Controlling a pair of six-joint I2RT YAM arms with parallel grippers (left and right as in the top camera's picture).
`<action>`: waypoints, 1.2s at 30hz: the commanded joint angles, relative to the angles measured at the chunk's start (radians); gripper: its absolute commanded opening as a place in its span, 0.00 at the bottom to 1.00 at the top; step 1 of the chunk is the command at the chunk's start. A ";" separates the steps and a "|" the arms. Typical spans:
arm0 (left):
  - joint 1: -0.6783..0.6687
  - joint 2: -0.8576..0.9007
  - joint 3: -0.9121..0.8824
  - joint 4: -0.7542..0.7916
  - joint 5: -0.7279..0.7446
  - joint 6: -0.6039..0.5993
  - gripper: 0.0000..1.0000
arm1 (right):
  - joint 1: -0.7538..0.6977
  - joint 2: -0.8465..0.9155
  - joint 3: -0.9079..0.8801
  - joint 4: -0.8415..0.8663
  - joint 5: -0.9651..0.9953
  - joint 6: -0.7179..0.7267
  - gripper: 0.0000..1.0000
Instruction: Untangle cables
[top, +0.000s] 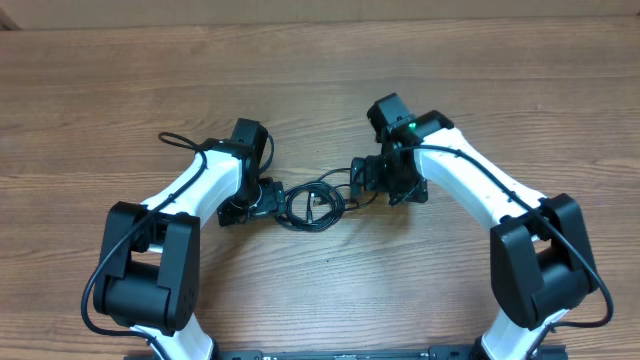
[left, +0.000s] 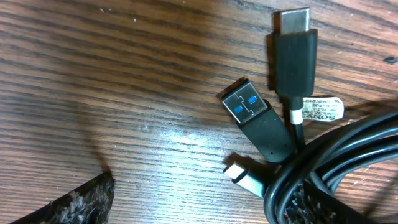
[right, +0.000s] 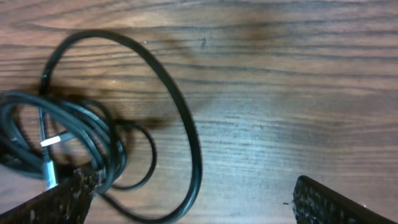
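Note:
The cables lie as a loose black looped bundle on the wooden table between my two grippers. My left gripper is open at the bundle's left edge. In the left wrist view its fingers are spread wide, and the cords drape over the right finger. A USB-C plug, a blue-tongued USB-A plug and a third silver tip lie beside them. My right gripper is open at the bundle's right edge. In the right wrist view a big cable loop runs between its fingers.
A white label is wrapped round one cord. A thicker black wire loops out from the left arm. The arm bases stand at the near table edge.

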 joint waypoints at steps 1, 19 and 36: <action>0.000 0.028 -0.031 0.025 -0.055 0.004 0.87 | 0.014 -0.003 -0.066 0.080 0.019 0.000 1.00; 0.000 0.028 -0.031 0.031 -0.055 0.004 0.87 | 0.055 -0.003 -0.154 0.147 -0.056 0.005 1.00; 0.000 -0.012 0.229 -0.208 0.002 0.010 0.94 | 0.078 -0.003 -0.275 0.198 0.010 0.053 1.00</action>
